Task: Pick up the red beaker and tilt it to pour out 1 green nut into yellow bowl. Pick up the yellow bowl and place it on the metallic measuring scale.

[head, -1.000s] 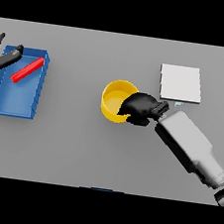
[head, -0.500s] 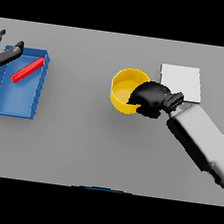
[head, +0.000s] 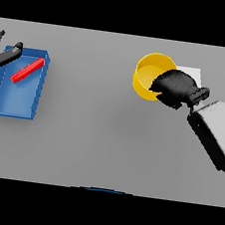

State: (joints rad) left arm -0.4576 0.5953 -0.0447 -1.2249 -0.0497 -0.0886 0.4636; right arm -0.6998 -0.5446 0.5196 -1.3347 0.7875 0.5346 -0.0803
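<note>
Now the right hand (head: 175, 87) is curled round the near right rim of the yellow bowl (head: 148, 75), its fingers wrapped over the edge so that the bowl's right side is hidden behind the dark palm. Beyond the hand, a pale corner of the metallic measuring scale (head: 192, 73) shows just at the bowl's right, most of it covered by the hand and bowl; whether the bowl touches the scale or the grey surface (head: 92, 132) cannot be told. The white and grey right arm (head: 217, 133) comes in from the lower right. Well apart, at the far left, a blue tray (head: 16, 99) lies on the surface with the red beaker (head: 27, 69) lying slantwise in its upper part. The left hand (head: 5, 55) shows at the left edge over the tray's upper corner, its fingers relaxed and spread, holding nothing.
</note>
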